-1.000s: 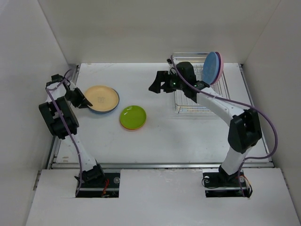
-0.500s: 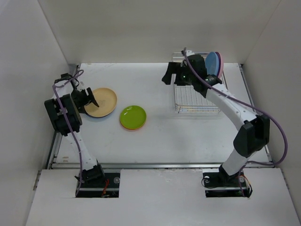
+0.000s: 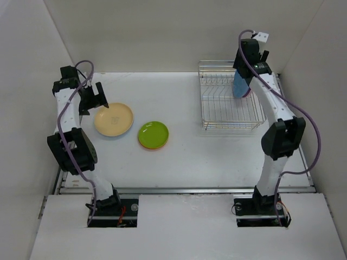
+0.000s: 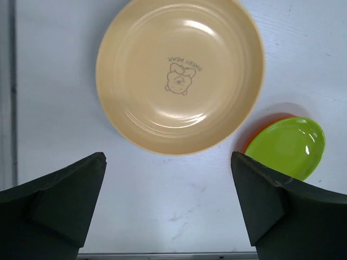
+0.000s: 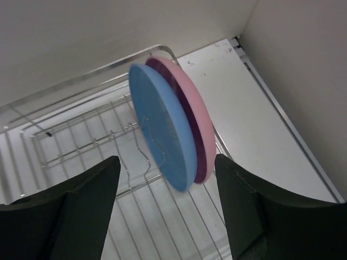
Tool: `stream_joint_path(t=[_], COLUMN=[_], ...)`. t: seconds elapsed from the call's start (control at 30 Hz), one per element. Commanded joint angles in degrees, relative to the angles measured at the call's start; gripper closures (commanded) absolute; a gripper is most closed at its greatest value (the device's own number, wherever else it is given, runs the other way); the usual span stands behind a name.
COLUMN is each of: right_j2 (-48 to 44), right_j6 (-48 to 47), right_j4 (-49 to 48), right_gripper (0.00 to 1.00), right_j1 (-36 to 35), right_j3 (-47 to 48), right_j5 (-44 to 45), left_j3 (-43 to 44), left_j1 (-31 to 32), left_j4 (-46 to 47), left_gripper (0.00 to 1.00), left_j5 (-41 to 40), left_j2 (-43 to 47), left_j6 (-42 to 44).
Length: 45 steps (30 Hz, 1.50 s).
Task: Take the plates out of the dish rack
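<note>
The tan plate (image 3: 113, 119) (image 4: 179, 76) lies flat on the table at the left. My left gripper (image 3: 101, 97) (image 4: 168, 162) hovers open just off its rim and holds nothing. To the plate's right, a lime green plate (image 3: 153, 134) (image 4: 286, 146) rests on an orange plate whose rim (image 4: 254, 140) peeks out. At the dish rack's (image 3: 222, 111) back right, a blue plate (image 3: 238, 86) (image 5: 160, 127) and a pink plate (image 5: 195, 116) stand on edge together. Above them my right gripper (image 3: 242, 76) (image 5: 167, 161) is open, its fingers either side of both plates and apart from them.
White walls close in the table at the left, back and right. The right wall stands close beside the rack (image 5: 81, 141). A metal rail (image 3: 184, 189) runs along the table's near edge.
My left gripper has opened, let go of the tan plate and drawn back above it. The right arm swung from the rack's left side up over the standing plates.
</note>
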State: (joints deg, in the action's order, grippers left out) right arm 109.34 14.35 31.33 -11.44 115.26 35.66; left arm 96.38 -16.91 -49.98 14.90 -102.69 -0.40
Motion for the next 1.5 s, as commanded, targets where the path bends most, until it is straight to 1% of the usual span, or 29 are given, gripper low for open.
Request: stream_joint_path(t=[0.0, 0.1, 0.13, 0.2, 0.23, 0.33, 0.47, 0.6, 0.77, 0.8, 0.83, 0.87, 0.9, 0.93, 1.0, 1.03, 1.07, 1.1, 1.13, 1.17, 1.23, 1.33, 1.47], right_j2=[5.5, 7.7, 8.4, 8.4, 8.4, 9.6, 11.2, 13.9, 17.9, 18.4, 18.5, 19.2, 19.2, 19.2, 17.3, 16.4, 15.0, 11.8, 10.0, 8.4, 4.1, 0.1, -4.2], right_j6=[-3.4, -3.4, -3.4, -3.4, -4.0, -4.5, -4.5, -5.0, -5.6, -5.6, -5.6, -5.6, -5.6, -5.6, -5.6, -6.3, -7.0, -8.1, -10.6, -11.9, -14.0, -17.2, -25.8], right_j4=[0.4, 0.4, -0.3, -2.0, -2.6, -3.6, -3.6, -3.6, -3.6, -3.0, -3.0, -2.4, -2.4, -2.4, -2.4, -2.4, -3.7, -5.3, -8.9, -10.7, -13.6, -14.5, -20.2], right_gripper=[0.25, 0.26, 0.29, 0.32, 0.38, 0.43, 0.43, 0.43, 0.44, 0.48, 0.48, 0.50, 0.54, 0.66, 0.80, 0.90, 0.93, 0.96, 0.98, 1.00, 1.00, 1.00, 1.00], right_j1=[0.6, 1.2, 1.2, 1.2, 1.8, 1.8, 1.8, 1.8, 1.8, 1.8, 1.8, 1.8, 1.8, 1.8, 1.8, 1.8, 1.2, 0.6, 0.1, -0.9, -2.1, -4.2, -7.0], right_j3=[3.5, 5.2, 5.2, 4.6, 4.6, 4.6, 5.1, 6.4, 8.1, 8.8, 8.8, 9.6, 9.6, 9.6, 9.0, 8.5, 7.5, 4.8, 3.4, 2.3, 1.5, 3.4, 4.6], right_j5=[5.0, 5.0, 5.0, 5.0, 5.0, 4.5, 6.2, 9.3, 9.3, 9.9, 10.5, 11.3, 11.3, 12.8, 14.6, 15.7, 18.5, 20.0, 21.1, 23.0, 24.9, 27.9, 32.3], left_j3=[2.2, 2.8, 3.4, 2.9, 1.1, -2.8, -4.9, -6.2, -6.2, -6.2, -6.2, -6.2, -6.2, -6.2, -6.2, -6.2, -6.2, -6.2, -6.2, -6.2, -6.2, -5.6, -3.8], left_j1=[0.6, 1.2, 1.2, 1.2, 1.2, 1.2, 1.7, 2.3, 3.5, 3.5, 4.0, 4.0, 4.0, 4.6, 5.3, 5.3, 5.9, 5.9, 6.4, 6.4, 7.2, 8.3, 8.9], left_j4=[-0.9, -3.6, -5.0, -5.0, -4.4, -1.4, -0.7, -0.1, -0.7, -0.7, -1.3, -1.4, -1.9, -1.9, -1.9, -1.9, -1.9, -1.9, -1.9, -1.9, -1.9, -1.9, -3.4], left_gripper=[0.00, 0.00, 0.00, 0.00, 0.00, 0.00, 0.00, 0.00, 0.00, 0.00, 0.00, 0.00, 0.00, 0.00, 0.00, 0.00, 0.00, 0.00, 0.00, 0.00, 0.00, 0.00, 0.00], left_j5=[-4.2, -6.0, -6.5, -6.5, -5.8, -4.8, -4.3, -6.2, -6.8, -6.8, -6.8, -6.8, -6.8, -6.8, -6.8, -6.8, -6.8, -6.8, -6.8, -6.8, -6.8, -6.1, -4.5], left_j2=[2.9, 0.0, -1.6, -1.6, -1.6, 1.2, 5.0, 9.5, 12.0, 12.5, 12.5, 12.5, 13.1, 13.1, 14.2, 14.2, 14.7, 14.7, 15.2, 15.2, 15.2, 15.2, 15.2], left_j6=[0.7, 1.2, 1.2, 1.2, 1.2, 0.7, 0.7, 2.1, 3.3, 3.3, 3.3, 3.3, 3.3, 3.3, 3.3, 3.3, 3.3, 3.3, 3.3, 3.3, 3.3, 2.8, 3.3])
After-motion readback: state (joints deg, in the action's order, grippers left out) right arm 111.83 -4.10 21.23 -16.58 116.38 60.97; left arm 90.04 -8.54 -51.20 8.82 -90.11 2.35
